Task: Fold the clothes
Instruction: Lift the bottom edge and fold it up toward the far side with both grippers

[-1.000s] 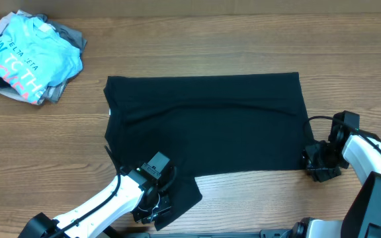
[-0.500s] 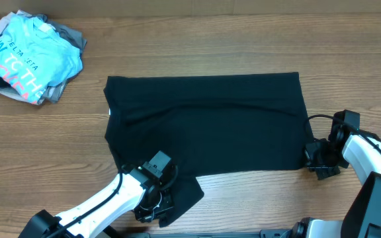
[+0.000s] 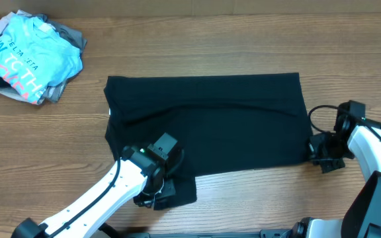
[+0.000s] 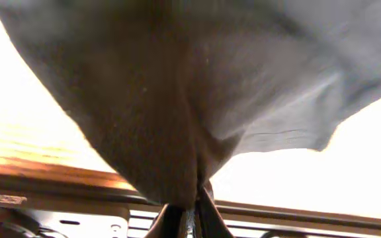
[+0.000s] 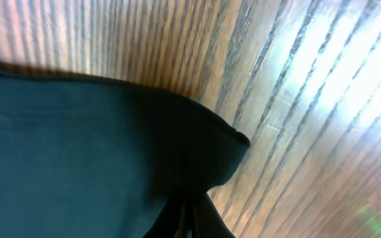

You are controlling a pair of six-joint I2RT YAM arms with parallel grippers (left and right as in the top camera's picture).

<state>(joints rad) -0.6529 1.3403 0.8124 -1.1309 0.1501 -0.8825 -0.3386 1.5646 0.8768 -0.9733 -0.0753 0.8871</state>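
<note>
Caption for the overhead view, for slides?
Left hand and right hand pinch the black T-shirt at its near edge.

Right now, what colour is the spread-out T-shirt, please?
The T-shirt is plain black; the overhead view shows it best.

Overhead: left gripper (image 3: 159,192) tips buried in black T-shirt (image 3: 204,122), near-left corner; arm covers that bit. Right gripper (image 3: 315,151) tips lost vs dark cloth at right edge. Left wrist view: cloth washed out, blurry, cut off at top. Far left: light blue T-shirt (image 3: 32,56) lettering partly folded under, grey garments (image 3: 71,36) mostly hidden beneath.
</note>
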